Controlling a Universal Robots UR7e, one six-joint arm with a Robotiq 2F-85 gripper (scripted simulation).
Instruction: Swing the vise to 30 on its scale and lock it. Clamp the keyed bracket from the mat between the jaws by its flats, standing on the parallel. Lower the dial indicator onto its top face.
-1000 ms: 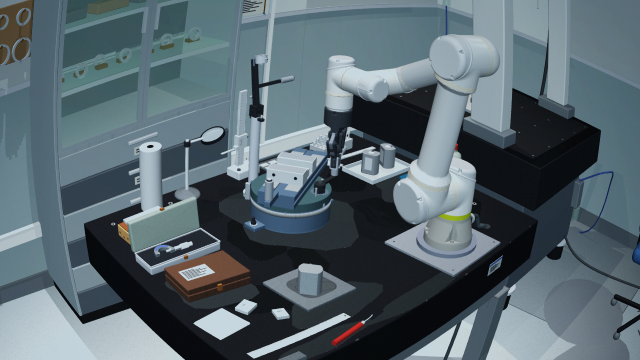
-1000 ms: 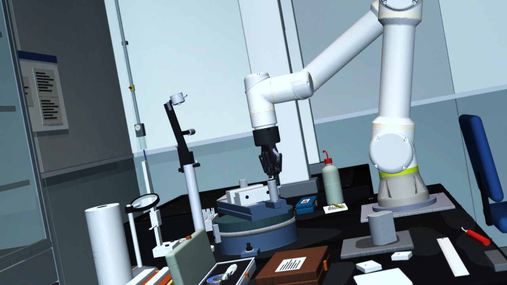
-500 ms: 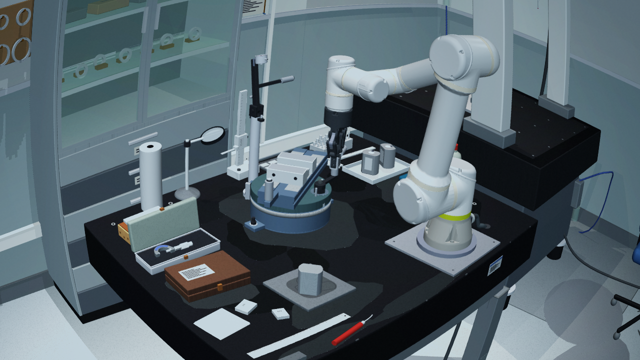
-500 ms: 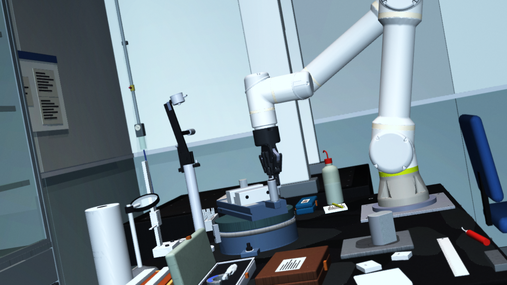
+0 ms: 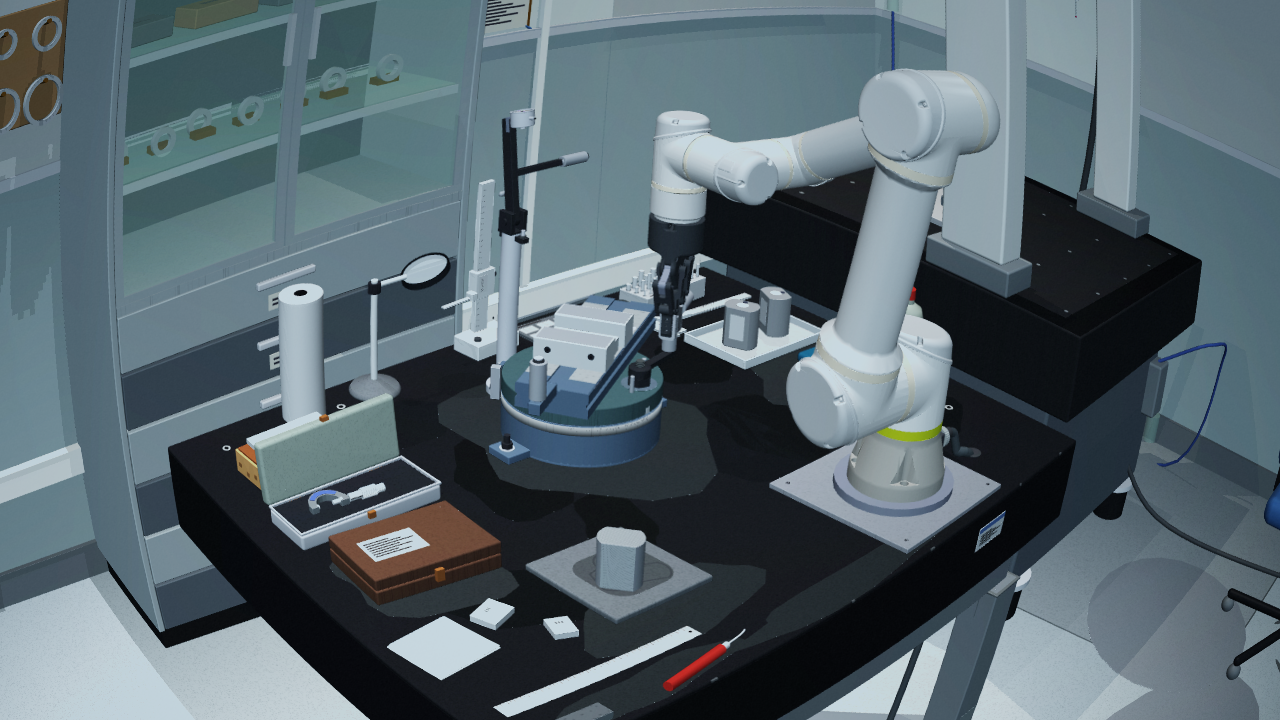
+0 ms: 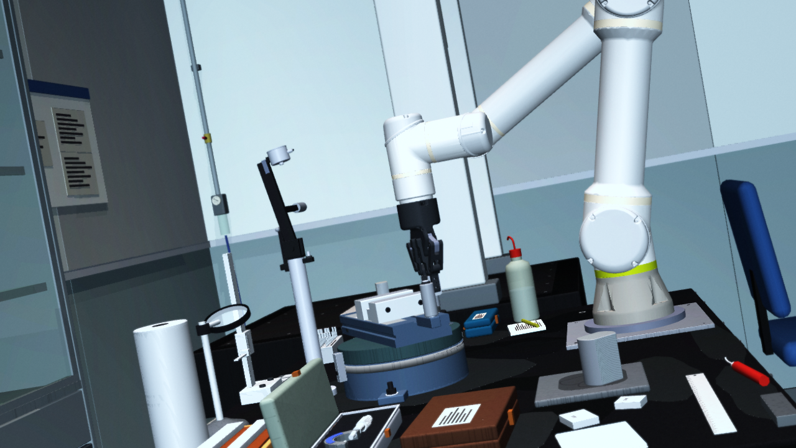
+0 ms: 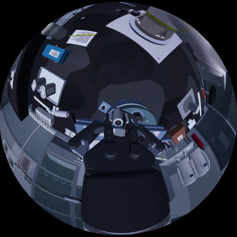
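Note:
My gripper [image 5: 669, 333] [image 6: 427, 280] [image 7: 118, 122] points straight down over the right end of the vise [image 5: 582, 358] [image 6: 398, 326], around the top of a grey upright peg [image 6: 427, 298] [image 7: 117, 117] on the vise body, and it is closed, gripping the peg. The vise sits on a round blue swivel base [image 5: 580, 421] [image 6: 403, 362] with a pale scale band. The keyed bracket [image 5: 619, 559] [image 6: 599, 358] stands on its grey mat at the table's front. The dial indicator [image 6: 279, 156] sits high on its black arm and post [image 5: 510, 260] behind the vise.
The robot's base [image 5: 895, 466] stands on a plate right of the vise. A white tray with two grey cylinders [image 5: 756, 321] lies just behind my gripper. A brown case [image 5: 413, 548], an open micrometer case [image 5: 354, 497], a ruler [image 5: 598, 672] and a red scriber [image 5: 703, 664] lie along the front.

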